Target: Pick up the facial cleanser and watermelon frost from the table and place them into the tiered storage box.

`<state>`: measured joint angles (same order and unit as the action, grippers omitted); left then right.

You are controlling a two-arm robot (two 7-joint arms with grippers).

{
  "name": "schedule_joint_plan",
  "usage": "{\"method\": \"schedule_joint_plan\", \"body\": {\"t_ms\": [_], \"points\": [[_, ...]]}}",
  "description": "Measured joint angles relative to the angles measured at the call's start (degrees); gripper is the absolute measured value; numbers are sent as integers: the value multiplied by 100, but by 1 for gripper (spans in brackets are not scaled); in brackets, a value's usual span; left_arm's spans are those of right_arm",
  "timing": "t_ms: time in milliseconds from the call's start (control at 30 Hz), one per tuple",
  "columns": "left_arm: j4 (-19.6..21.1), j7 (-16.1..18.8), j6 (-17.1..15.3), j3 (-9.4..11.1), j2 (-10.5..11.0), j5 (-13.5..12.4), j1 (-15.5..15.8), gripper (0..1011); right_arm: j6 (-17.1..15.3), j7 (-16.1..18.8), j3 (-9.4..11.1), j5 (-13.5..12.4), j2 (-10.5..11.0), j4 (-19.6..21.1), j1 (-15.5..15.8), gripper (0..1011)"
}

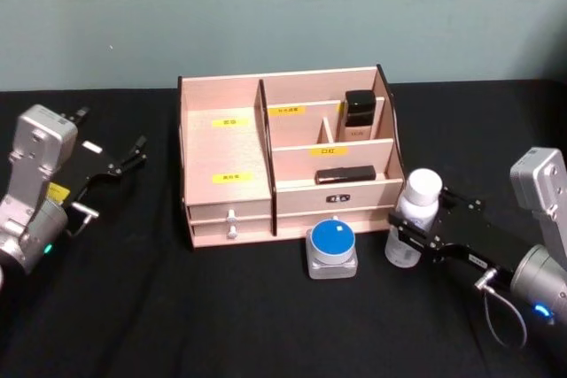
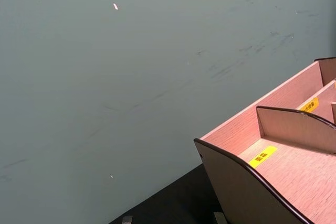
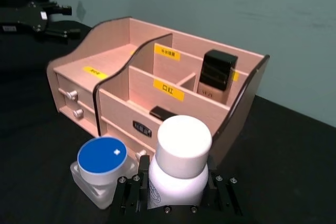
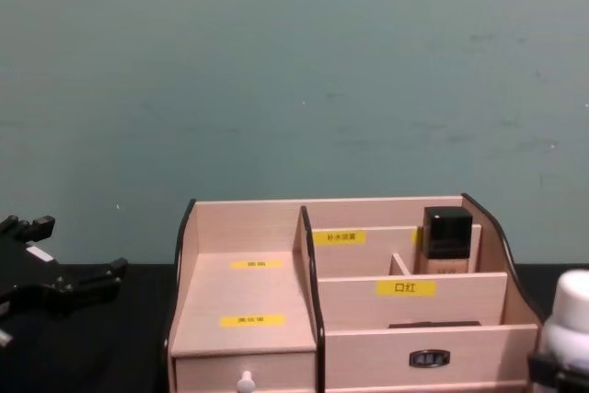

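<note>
Trouble from here is likeliest at the right end wall of the tiered storage box point(image 1: 221, 95). The white-capped bottle point(image 1: 416, 205), which I take for the facial cleanser, stands just beside that wall. A carry that goes sideways before it goes up would knock the bottle against the dark edge. The hold sits about halfway up the bottle, not far under the cap, so a bump up top could lever it askew between the pads.

A second risk is the blue-lidded jar point(image 1: 332, 245), probably the watermelon frost. It rests on the bench point(image 1: 177, 325) just in front of the box's right half and near the bottle, so an arm swinging toward the box's front could shove it.

Inside the box, the rear right compartment has a dark bottle point(image 1: 359, 114) and the tier in front of it a dark flat stick point(image 1: 344, 175). A drop there could topple something; the wide compartment in the box's left half looks the roomier target.

Right claw point(image 1: 409, 238) is at the box's right end, closed to the bottle's width with a pad on each side of the body, gripping it upright. Whether the base is clear of the bench I cannot tell. Left claw point(image 1: 131, 155) hovers off the box's left end — fingers spread apart, holding nothing and touching nothing.
</note>
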<state>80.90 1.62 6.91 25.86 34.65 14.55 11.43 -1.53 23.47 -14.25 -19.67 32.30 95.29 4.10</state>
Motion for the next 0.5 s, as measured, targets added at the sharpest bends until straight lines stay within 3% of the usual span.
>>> {"method": "schedule_joint_plan", "body": {"t_ms": [200,500], "points": [[0,0,0,0,0,0,0,1001,-71,67,59,-67,33,284,-2,611],[0,0,0,0,0,0,0,1001,-323,190,27,-207,151,1032,-117,611]]}}
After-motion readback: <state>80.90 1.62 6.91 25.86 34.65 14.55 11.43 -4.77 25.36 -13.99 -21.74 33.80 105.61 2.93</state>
